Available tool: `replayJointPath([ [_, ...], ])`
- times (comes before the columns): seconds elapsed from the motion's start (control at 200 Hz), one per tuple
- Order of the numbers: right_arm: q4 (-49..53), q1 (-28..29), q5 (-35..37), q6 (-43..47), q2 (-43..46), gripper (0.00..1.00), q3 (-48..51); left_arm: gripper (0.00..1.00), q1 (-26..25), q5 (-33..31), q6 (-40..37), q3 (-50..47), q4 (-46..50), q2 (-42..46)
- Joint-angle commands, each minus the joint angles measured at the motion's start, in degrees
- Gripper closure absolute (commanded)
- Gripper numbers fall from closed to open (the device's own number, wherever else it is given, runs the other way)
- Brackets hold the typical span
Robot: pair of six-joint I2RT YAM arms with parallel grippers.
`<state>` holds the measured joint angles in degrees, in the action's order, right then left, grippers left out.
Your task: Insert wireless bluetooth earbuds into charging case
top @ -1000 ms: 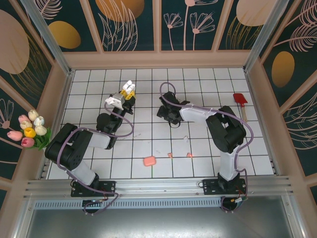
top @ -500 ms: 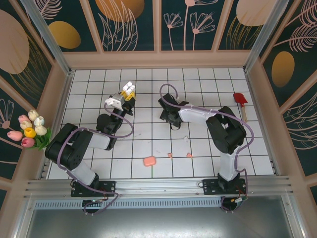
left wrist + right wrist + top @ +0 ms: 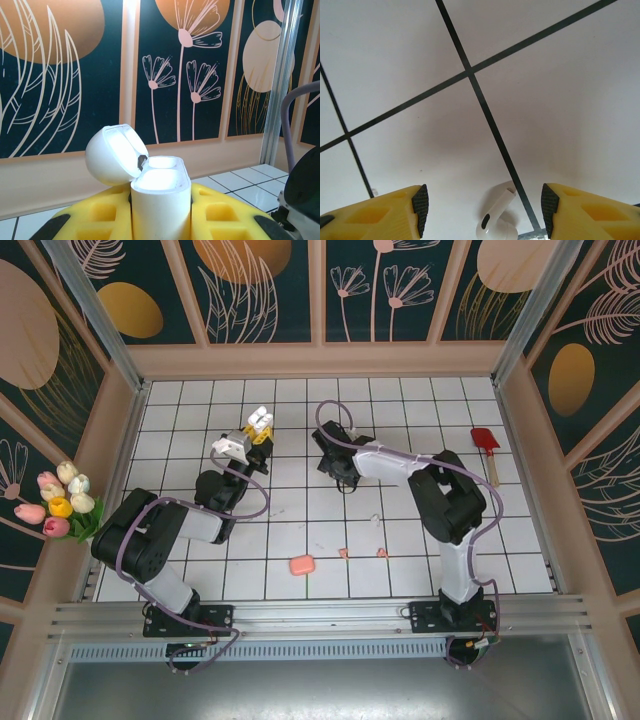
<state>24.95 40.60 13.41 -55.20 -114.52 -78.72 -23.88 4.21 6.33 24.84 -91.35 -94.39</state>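
So the right gripper (image 3: 484, 205) hangs low over the tiled table (image 3: 545, 75) with its jaws wide and nothing in them. A white earbud (image 3: 496, 220) lies flat on the tile right in the gap, a bit closer to the right-hand pad and clear of both, just beside a dark grid line (image 3: 485, 115). Its stem points away from the wrist camera, tipped slightly toward that same pad, so it runs crosswise to the closing line. I reckon the pads would meet it on its long sides, which is what you'd want. The left gripper (image 3: 252, 432) is clamped on the white charging case (image 3: 160, 197), held up off the table with the lid flipped open. It's near the right gripper, off to that arm's left. Two salmon-pink earbuds (image 3: 343, 553) and a pink case (image 3: 301, 565) sit nearer the bases.
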Motion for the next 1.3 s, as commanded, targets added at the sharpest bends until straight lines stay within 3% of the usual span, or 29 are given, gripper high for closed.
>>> replayJointPath([
  [0.0, 0.99, 0.22, -0.99, 1.49, -0.81, 0.37, -0.96, 1.0, 0.32, 0.62, 1.14, 0.03, -13.53, -0.36],
  [0.495, -4.07, 5.0, -8.72, 0.81, -1.64, 0.38, -0.25, 1.0, 0.32, 0.87, 1.41, -0.14, -13.57, -0.36],
  [0.921, -3.51, 2.43, -5.2, 3.12, 4.85, 0.38, 1.34, 1.0, 0.32, 0.8, 1.23, -0.41, -13.24, -0.03],
  [1.296, -4.25, 0.88, -5.32, 5.87, 4.76, 0.39, 3.01, 1.0, 0.32, 1.15, 0.88, -0.49, -12.63, 0.61],
])
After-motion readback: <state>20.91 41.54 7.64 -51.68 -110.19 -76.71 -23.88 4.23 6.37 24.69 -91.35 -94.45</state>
